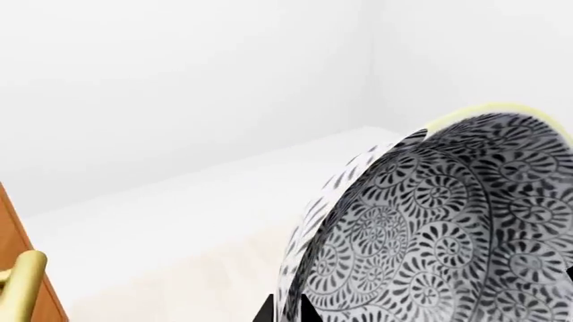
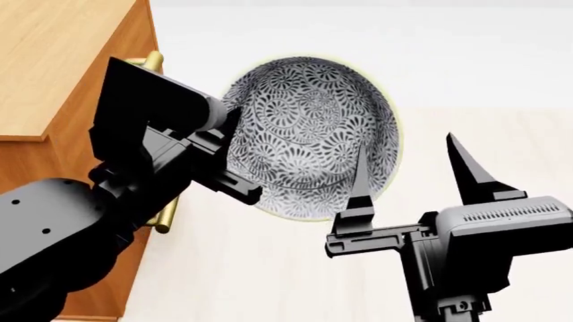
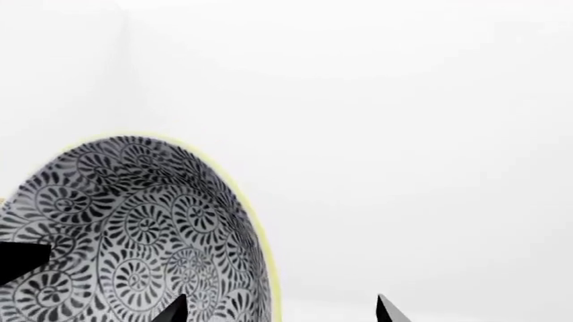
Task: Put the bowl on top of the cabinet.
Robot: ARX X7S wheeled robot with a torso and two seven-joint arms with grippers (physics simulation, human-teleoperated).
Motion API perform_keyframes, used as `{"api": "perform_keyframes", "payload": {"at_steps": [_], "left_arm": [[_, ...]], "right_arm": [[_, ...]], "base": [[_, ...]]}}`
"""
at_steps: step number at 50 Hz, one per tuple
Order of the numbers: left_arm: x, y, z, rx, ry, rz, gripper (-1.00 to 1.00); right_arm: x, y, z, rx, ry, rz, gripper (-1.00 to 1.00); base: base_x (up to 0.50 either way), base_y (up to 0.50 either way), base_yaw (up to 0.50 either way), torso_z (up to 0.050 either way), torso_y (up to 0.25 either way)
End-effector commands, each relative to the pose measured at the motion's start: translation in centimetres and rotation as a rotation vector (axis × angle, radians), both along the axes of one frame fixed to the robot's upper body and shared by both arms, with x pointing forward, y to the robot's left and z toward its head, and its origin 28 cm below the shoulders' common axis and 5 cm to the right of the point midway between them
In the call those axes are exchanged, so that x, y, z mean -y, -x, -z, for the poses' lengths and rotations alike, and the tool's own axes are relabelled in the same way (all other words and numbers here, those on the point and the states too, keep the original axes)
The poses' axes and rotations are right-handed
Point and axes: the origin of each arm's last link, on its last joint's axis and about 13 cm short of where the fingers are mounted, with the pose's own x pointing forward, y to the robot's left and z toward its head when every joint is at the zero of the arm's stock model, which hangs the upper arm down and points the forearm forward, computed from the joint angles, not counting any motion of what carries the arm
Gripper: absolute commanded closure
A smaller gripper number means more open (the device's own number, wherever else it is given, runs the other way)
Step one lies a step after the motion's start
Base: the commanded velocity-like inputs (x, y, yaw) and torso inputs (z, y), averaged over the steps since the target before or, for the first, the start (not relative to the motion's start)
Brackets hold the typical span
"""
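Nearest to us in the head view we count two claws. The right claw stands released, its two black fingers pointing up with a wide gap between them and nothing inside; one finger crosses in front of the bowl's lower rim, but we cannot tell whether it touches. In the right wrist view only the two fingertips of that claw show, spread apart.

Just beyond and to the left of the right claw, the left claw is clamped on the one bowl at its rim, on the side toward the cabinet. The bowl hangs in the air, tipped up so that its patterned inside faces us, the dark grey floral scrolls covering its inside only. In the left wrist view the bowl fills the space right at the claw, with a pale yellowish edge along the rim; the same edge shows on the bowl in the right wrist view.

Past the left claw, on its outer side, stands the one cabinet, orange-brown wood, its flat top bare where we see it. The bowl is beside the cabinet's front, not on the top. Of brass handles we count one partly visible in the head view, one end above the left arm and one below it; one handle shows in the left wrist view.
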Motion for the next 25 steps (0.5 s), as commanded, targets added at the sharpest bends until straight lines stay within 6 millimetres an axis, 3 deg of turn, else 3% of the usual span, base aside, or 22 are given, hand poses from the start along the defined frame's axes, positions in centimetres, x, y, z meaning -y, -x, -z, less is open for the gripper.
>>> {"api": "perform_keyframes", "payload": {"at_steps": [1, 12, 18, 25], "left_arm": [[-0.4, -0.2, -0.2, 0.013, 0.01, -0.026, 1.0], [-0.2, -0.8, -0.6, 0.021, 0.002, -0.037, 1.0], [0.1, -2.0, -2.0, 0.052, -0.03, -0.063, 1.0], [0.2, -3.4, -2.3, 0.036, -0.038, -0.085, 1.0]], "right_arm": [[0.1, -0.1, 0.0, -0.028, 0.016, -0.019, -1.0], [0.2, 0.0, 0.3, -0.034, 0.015, -0.019, -1.0], [0.6, 0.4, 0.6, -0.028, 0.003, -0.013, -1.0], [1.1, 1.2, 1.1, -0.025, -0.011, 0.002, -1.0]], "base": [[0.0, 0.0, 0.0, 0.0, 0.0], [0.0, 0.0, 0.0, 0.0, 0.0], [0.0, 0.0, 0.0, 0.0, 0.002], [0.0, 0.0, 0.0, 0.0, 0.0]]}}
